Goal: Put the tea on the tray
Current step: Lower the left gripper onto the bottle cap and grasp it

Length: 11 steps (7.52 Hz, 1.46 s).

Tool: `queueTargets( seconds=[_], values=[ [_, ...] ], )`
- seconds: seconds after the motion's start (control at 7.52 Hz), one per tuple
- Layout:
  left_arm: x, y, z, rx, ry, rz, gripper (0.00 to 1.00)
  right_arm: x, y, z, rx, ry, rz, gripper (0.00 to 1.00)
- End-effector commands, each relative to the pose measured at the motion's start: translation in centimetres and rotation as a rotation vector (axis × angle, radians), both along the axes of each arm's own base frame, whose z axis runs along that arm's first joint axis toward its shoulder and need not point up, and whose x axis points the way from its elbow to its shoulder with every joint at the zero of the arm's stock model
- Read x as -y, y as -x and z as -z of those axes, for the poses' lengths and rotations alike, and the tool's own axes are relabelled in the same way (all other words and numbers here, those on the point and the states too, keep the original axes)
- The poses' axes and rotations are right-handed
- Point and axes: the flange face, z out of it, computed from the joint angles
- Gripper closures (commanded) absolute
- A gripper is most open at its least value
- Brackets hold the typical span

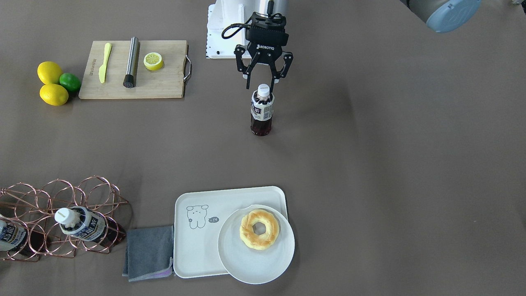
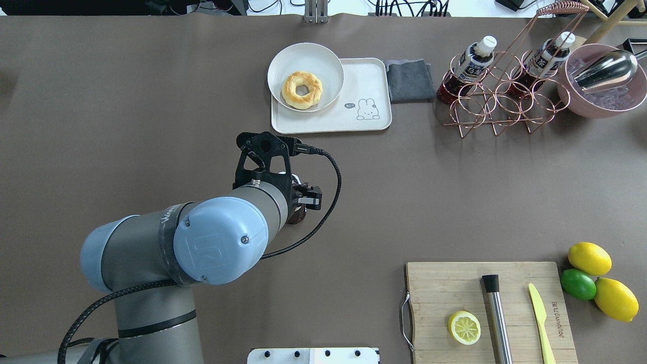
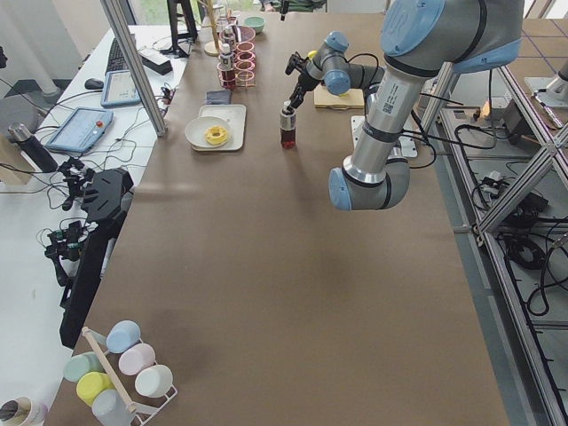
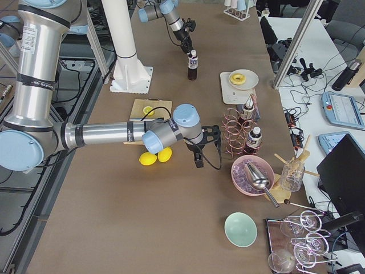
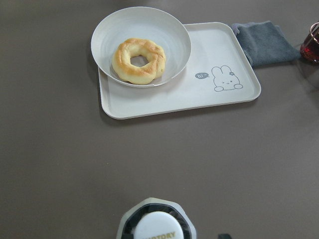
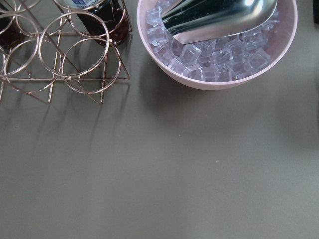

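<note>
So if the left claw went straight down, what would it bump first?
Most likely the tea bottle: the open left gripper hangs right over its white cap, though depth is hard to judge.

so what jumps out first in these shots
The left claw, open, hangs right at the white cap of the tea, which stands alone mid-table. Near the operators' edge lies the tray, with a plate holding a golden doughnut overlapping one end of it.
</note>
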Motion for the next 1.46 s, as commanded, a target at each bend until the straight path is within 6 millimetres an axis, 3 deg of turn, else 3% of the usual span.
queueTargets(
  seconds=[0.0, 0.4, 0.53, 0.66, 0.8, 1.06, 1.33],
  values=[
    [0.4, 0.3, 0.0, 0.001, -0.001, 0.010, 0.35, 0.0, 0.0, 0.1, 0.001, -0.002, 0.000, 0.00],
    [1.1, 0.5, -0.4, 0.010, 0.001, 0.022, 0.35, 0.0, 0.0, 0.1, 0.001, -0.002, 0.000, 0.00],
    [1.1, 0.5, -0.4, 0.010, 0.001, 0.022, 0.40, 0.0, 0.0, 0.1, 0.001, -0.002, 0.000, 0.00],
    [1.0, 0.3, -0.4, 0.012, 0.002, 0.018, 0.67, 0.1, 0.0, 0.2, 0.001, -0.002, 0.000, 0.00],
    [0.9, 0.5, -0.2, 0.008, 0.000, 0.018, 1.00, 0.1, 0.0, 0.2, 0.001, -0.002, 0.000, 0.00],
    [1.6, 1.4, 1.2, -0.018, -0.007, 0.031, 1.00, 0.1, 0.1, 0.1, 0.010, 0.009, 0.005, 0.00],
    [4.0, 2.6, 4.7, -0.019, -0.009, 0.066, 1.00, -0.1, -1.1, -0.5, 0.022, 0.053, -0.012, 0.00]
  ],
)
